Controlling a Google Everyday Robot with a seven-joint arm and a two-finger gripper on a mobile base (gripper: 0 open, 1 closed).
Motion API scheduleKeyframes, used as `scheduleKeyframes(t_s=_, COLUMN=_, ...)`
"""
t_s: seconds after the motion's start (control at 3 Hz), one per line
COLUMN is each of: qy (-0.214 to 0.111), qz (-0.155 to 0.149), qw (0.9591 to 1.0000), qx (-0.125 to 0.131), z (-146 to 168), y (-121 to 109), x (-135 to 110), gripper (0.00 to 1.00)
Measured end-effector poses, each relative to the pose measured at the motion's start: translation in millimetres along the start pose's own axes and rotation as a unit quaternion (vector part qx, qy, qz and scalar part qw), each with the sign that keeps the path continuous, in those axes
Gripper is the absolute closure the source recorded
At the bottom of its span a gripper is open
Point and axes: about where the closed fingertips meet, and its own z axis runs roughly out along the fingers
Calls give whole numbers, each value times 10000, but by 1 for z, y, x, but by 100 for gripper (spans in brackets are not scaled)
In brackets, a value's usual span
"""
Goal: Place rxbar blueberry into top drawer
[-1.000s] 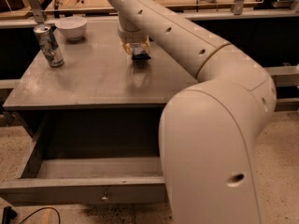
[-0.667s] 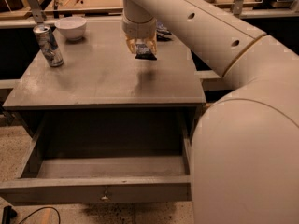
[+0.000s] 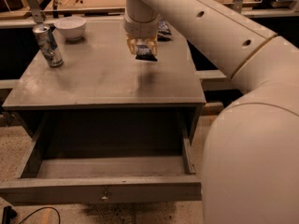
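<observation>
My gripper hangs from the white arm above the middle of the grey cabinet top. It is shut on the rxbar blueberry, a small dark navy bar held off the surface, with its shadow on the top below. The top drawer is pulled wide open toward the camera, its long grey front panel with a small central knob at the bottom. The drawer's inside shows nothing in it.
A tall drink can stands at the top's left edge. A white bowl sits at the back left. A blue-and-white chip bag lies at the back, partly behind the arm. The arm's large white body fills the right side.
The gripper has lifted the bar higher off the cabinet top and moved it toward the front. The arm's body has swung further right.
</observation>
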Motion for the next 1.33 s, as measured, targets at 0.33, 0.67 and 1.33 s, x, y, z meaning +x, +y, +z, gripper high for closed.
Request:
scheduleKeyframes(t_s=0.33, qy=-289, qz=234, qw=9982, qx=470, z=-22, y=-9, x=-39, gripper=100)
scheduleKeyframes(t_s=0.67, qy=-600, qz=496, qw=9942, qx=746, z=-47, y=-24, x=-86, gripper=100)
scheduleKeyframes(t_s=1.33, qy=-1433, qz=1245, qw=9758, qx=1085, z=-85, y=-39, x=-170, gripper=100)
